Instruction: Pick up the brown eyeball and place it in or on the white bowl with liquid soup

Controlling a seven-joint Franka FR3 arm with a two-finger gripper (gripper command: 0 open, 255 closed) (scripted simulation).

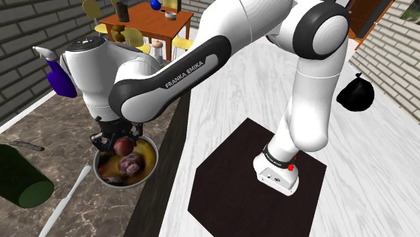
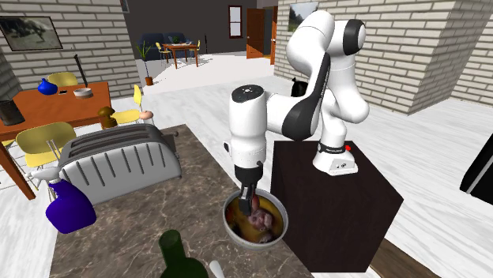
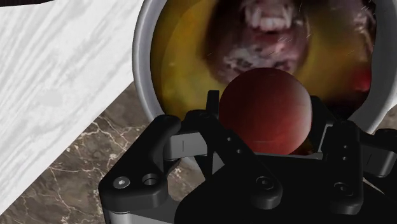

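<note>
Wrist view: gripper [image 3: 266, 105] clasps eyeball [image 3: 264, 121] within bowl [image 3: 142, 57] rim

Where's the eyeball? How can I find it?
Find the brown marble counter and the round bowl of yellow soup on it. Just above the soup, the black gripper clasps a smooth reddish-brown ball, unlike the lumpy dark thing lying below.

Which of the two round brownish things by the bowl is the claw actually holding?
The smooth reddish-brown ball, clasped in the claw above the bowl. The other is a lumpy, darker mass lying in the yellow soup.
</note>
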